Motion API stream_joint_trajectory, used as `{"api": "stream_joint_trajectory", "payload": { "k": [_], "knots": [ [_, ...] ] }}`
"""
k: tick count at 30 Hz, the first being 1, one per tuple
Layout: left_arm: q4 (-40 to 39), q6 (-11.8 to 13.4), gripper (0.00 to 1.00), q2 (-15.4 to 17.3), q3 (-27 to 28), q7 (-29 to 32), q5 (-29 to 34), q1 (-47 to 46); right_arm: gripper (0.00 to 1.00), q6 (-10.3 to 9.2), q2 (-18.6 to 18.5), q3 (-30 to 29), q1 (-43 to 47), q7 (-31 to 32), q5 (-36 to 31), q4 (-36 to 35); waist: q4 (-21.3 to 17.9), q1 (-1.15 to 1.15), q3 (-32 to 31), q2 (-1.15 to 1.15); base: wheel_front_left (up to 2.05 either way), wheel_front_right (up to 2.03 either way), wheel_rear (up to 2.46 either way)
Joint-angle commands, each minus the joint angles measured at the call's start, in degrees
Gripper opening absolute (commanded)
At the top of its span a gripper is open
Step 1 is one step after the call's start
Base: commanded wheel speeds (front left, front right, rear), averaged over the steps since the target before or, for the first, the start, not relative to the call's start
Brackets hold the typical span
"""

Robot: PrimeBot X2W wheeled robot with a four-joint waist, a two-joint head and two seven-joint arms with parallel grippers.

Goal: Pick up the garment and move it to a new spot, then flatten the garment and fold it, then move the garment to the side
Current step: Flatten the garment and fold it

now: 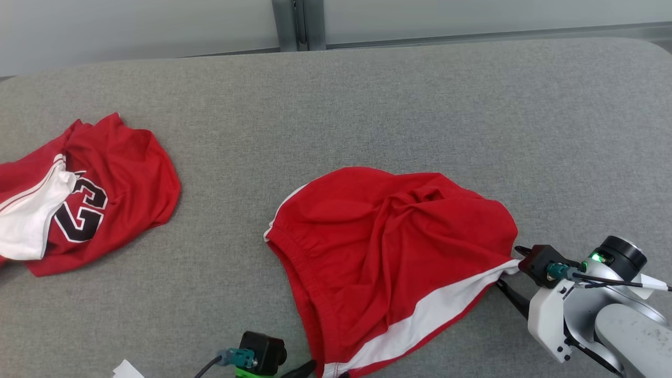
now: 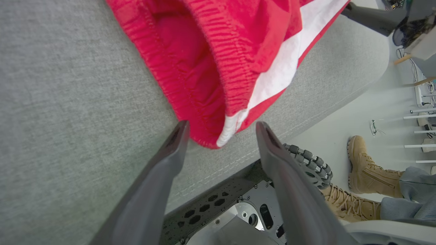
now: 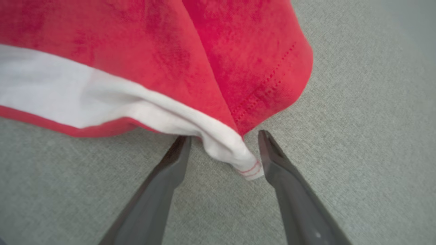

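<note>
- Beside my base, down on the floor, I count two tan boots [image 2: 368,166] of a person standing close to the table edge.
- At the near edge of the grey padded table [image 1: 367,105], my left gripper [image 2: 222,124] stands spread wide and holds nothing; the waistband corner [image 2: 207,141] of the red shorts [image 1: 388,247] lies just ahead of its tips, in line with the gap.
- To the right and a little farther out, my right gripper [image 3: 224,136] is also spread wide and empty; the white hem corner [image 3: 250,168] sits between its fingers, closer to one than the other, and I cannot tell if it touches.
- The relation my next move turns on, as I judge it: the white side stripe [image 1: 430,310] runs slantwise from my left gripper up to my right one, so each arm has its own end of that edge and neither needs to reach across.
- The shorts lie crumpled mid-table, waistband toward my left, leg hems toward my right.
- Well apart on my far left lies one red jersey [image 1: 121,178] numbered 23.
- Count: two garments, one pair of shorts and one jersey.
</note>
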Motion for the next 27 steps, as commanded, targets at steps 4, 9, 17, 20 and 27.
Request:
{"api": "stream_joint_trajectory", "payload": {
  "k": [4, 9, 17, 20, 27],
  "knots": [
    [1.95, -0.18, 1.0, 1.37, -1.83, -1.34, -0.67, -2.32, 1.0, -0.09, -0.05, 1.31, -1.21, -0.57, 1.2, 0.15, -0.34, 0.0, 0.66, 0.0, 0.0, 0.0, 0.0],
    [4.62, -0.18, 0.0, 1.61, -3.09, -3.22, -1.82, -3.9, 0.22, -0.09, -0.8, 3.15, -1.81, -0.05, 2.59, -0.27, -0.57, 0.0, 0.95, 0.0, 0.0, 0.0, 0.0],
    [3.85, -0.18, 0.0, 2.0, -2.43, -6.41, -5.98, -3.61, 0.0, -0.09, -4.28, -0.88, 1.03, 1.39, 5.22, -4.95, -1.25, 0.0, 0.23, 0.0, 0.0, 0.0, 0.0],
    [-1.42, 0.25, 0.0, 2.23, 0.61, -7.93, -9.18, -1.86, 0.0, -0.1, -5.94, -5.58, 4.04, 2.41, 7.31, -10.21, -1.6, 0.0, -0.49, 0.0, 0.0, 0.0, 0.0],
    [-25.84, 2.37, 0.0, 5.94, 9.64, -6.2, -18.22, 0.07, 0.0, -0.09, -11.35, -24.37, 13.98, 9.15, 14.5, -31.08, -2.14, 0.0, -0.29, 0.0, 0.0, 0.0, 0.0]
  ]
}}
